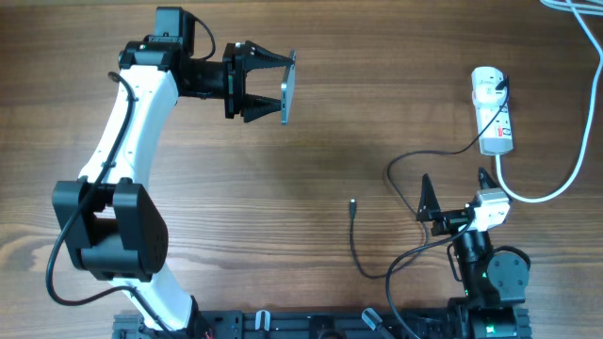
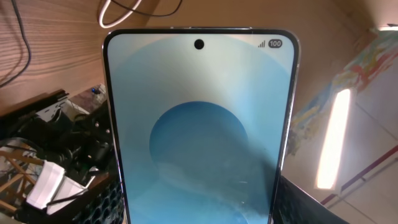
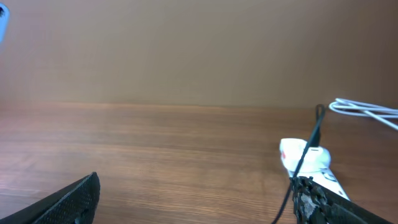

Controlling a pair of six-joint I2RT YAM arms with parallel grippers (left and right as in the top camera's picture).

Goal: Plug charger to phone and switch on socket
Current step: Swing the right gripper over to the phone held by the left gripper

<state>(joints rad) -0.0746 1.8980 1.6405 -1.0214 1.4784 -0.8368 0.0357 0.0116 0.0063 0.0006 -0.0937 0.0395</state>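
Phone (image 1: 288, 87) in left gripper (image 1: 282, 88), arm extended | right gripper (image 1: 456, 190) parted, tucked

White links (image 1: 141, 108), black joints (image 1: 118, 231), black left claw (image 1: 285, 86)

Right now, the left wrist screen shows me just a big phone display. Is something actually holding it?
Observer: Yes. From overhead, the left gripper is shut on the phone.
Visitor: What plugs into it?
Observer: The charger. Its tip lies loose on the table, toward the right arm, with nothing gripping it.
Visitor: Is that other arm busy?
Observer: No. The right gripper is open with nothing between its jaws, a little short of the socket.
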